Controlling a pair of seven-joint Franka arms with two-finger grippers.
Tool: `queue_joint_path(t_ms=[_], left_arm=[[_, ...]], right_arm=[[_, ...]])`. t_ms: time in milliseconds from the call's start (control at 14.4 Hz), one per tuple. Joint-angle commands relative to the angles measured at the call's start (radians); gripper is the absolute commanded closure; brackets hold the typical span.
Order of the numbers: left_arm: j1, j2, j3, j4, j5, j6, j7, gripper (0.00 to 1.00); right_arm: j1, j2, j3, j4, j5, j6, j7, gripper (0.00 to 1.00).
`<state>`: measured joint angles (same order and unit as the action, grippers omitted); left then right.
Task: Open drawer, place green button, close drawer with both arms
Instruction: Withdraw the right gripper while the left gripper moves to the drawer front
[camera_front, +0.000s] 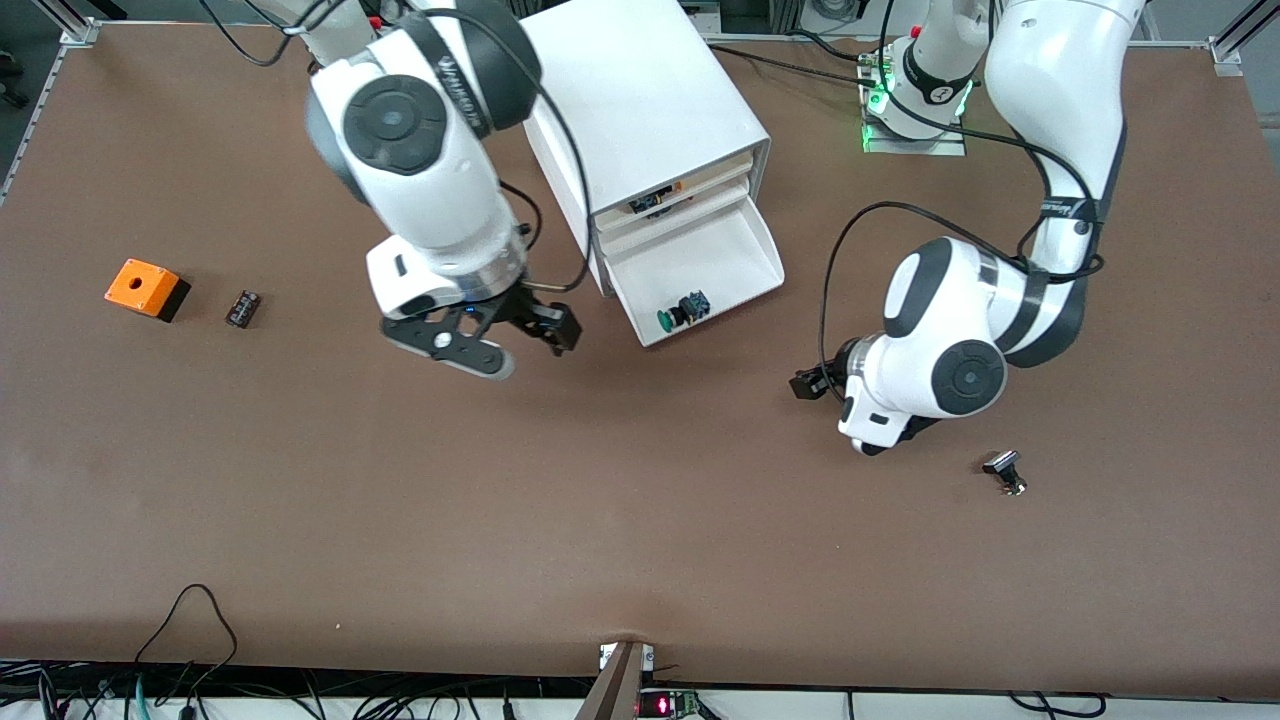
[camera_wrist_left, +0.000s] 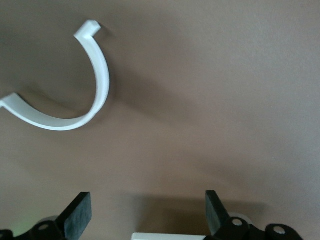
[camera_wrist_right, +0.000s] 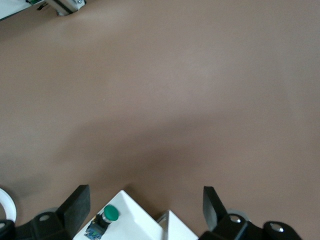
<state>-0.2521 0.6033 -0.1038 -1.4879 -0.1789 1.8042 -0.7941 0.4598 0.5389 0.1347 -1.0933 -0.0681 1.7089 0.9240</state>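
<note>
The white cabinet (camera_front: 650, 110) stands near the robots' bases, and its lower drawer (camera_front: 745, 250) is pulled out toward the front camera. The green-capped button (camera_front: 683, 310) lies on its side in the drawer's front corner; the right wrist view also shows the button (camera_wrist_right: 107, 216) there. My right gripper (camera_front: 525, 345) hangs open and holds nothing, over the table beside the drawer, toward the right arm's end. My left gripper (camera_front: 808, 384) is well above the table beside the drawer's other corner. In the left wrist view its fingers (camera_wrist_left: 80, 212) stand wide apart over bare table.
An orange box (camera_front: 147, 288) and a small black piece (camera_front: 243, 308) lie toward the right arm's end. A black-and-silver piece (camera_front: 1005, 470) lies close to the left arm's wrist, nearer the front camera. A curved white strip (camera_wrist_left: 97, 85) shows in the left wrist view.
</note>
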Motion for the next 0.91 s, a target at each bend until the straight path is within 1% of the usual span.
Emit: queue_joint_path(t_ms=[0,139,279,348,488,557,697,836], left_arm=[[-0.015,-0.016,-0.052,-0.081,0.016,0.11,-0.076,0.0],[-0.015,-0.025,-0.094,-0.141,0.015,0.205,-0.12,0.0],[-0.015,-0.025,-0.128,-0.176,0.015,0.269,-0.168,0.0],[-0.016,-0.025,-0.134,-0.201,0.015,0.297,-0.168,0.0],[-0.018,-0.034,-0.169,-0.259,0.015,0.371,-0.175,0.01],[-0.019,-0.042,-0.172,-0.287,0.015,0.401,-0.189,0.01],[-0.019,-0.045,-0.203,-0.325,0.015,0.44,-0.208,0.01],[-0.019,-0.063,-0.226,-0.391,0.015,0.516,-0.228,0.01]], right_arm=[[-0.064,-0.097,-0.007,-0.131,0.017,0.018,-0.143,0.0],[-0.127,-0.141,-0.007,-0.19,0.031,0.021,-0.244,0.0],[-0.186,-0.192,-0.009,-0.249,0.047,0.023,-0.345,0.0],[-0.211,-0.221,-0.009,-0.281,0.051,0.023,-0.388,0.0],[-0.253,-0.272,-0.009,-0.336,0.051,0.023,-0.473,0.0],[-0.263,-0.296,-0.023,-0.361,0.051,0.023,-0.509,0.0],[-0.265,-0.341,-0.073,-0.416,0.053,0.031,-0.588,0.0],[-0.263,-0.408,-0.113,-0.5,0.065,0.055,-0.634,0.0]])
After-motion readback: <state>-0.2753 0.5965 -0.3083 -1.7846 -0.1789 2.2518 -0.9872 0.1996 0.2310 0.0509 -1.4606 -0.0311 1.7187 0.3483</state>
